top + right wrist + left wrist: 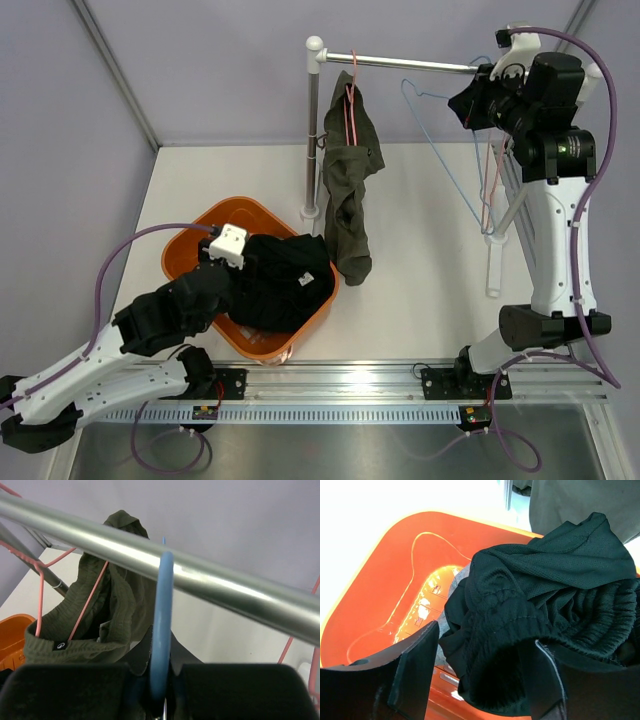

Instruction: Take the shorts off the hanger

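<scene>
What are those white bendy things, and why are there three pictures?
Those are two robot arms, each ending in a claw. One picture looks down from above; the other two come from little cameras on the wrists. On the table sits an orange basket with black shorts in it, and the left claw is open around them. The right claw is pinched shut on the hook of an empty blue hanger hooked over the metal rail. Green shorts hang there on a pink hanger.
</scene>
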{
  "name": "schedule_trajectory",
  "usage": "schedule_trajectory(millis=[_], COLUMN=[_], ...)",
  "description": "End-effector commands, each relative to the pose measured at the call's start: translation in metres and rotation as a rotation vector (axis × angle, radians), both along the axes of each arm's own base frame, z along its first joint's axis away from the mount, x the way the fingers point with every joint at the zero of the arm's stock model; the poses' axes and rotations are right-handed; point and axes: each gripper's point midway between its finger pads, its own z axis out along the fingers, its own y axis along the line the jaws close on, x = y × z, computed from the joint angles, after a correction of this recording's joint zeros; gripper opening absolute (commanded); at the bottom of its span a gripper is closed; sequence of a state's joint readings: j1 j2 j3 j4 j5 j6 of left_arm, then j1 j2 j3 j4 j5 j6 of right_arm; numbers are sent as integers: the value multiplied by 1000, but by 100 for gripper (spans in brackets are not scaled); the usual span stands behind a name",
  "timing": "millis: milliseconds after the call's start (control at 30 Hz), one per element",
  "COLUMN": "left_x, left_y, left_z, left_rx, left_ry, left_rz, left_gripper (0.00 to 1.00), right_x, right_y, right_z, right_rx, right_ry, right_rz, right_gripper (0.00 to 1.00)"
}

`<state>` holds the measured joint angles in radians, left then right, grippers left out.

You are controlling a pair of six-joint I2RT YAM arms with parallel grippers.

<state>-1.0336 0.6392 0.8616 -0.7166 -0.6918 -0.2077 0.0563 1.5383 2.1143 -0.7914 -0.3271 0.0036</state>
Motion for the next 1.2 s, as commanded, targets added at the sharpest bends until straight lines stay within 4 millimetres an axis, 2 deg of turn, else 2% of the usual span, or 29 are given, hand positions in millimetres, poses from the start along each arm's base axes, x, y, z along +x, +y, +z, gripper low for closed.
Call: schedule_trajectory(millis=[0, 200, 367, 533, 700, 900, 933, 1000, 1167], left_x=[4, 4, 4, 3, 3, 4, 3, 3, 3], left_y=[0, -4, -2, -3, -3, -4, -4, -4, -3], left_z=[4, 1, 0, -2, -3, -4, -3, -4, -4], left_rx=[-8, -2, 3, 3, 5, 11, 7, 10, 10], left_ry=[-28, -22, -19, -14, -12, -8, -10, -9, -7], left_rz=[12, -3, 0, -3, -4, -6, -6, -6, -3], left_gripper=[66, 68, 69, 70, 70, 70, 70, 70, 71], right_x=[8, 29, 42, 47, 40, 25, 21, 18, -3], right_y=[-3, -6, -7, -10, -12, -13, -13, -15, -24], right_z=[22, 19, 1, -9, -14, -8, -2, -1, 21], right_rx=[-22, -11, 16, 35, 51, 71, 78, 82, 94], right_ry=[-65, -47, 12, 36, 50, 32, 16, 14, -45], right_rz=[4, -28, -58, -88, -105, -114, -116, -131, -181], right_gripper=[0, 0, 0, 0, 5, 20, 25, 31, 47])
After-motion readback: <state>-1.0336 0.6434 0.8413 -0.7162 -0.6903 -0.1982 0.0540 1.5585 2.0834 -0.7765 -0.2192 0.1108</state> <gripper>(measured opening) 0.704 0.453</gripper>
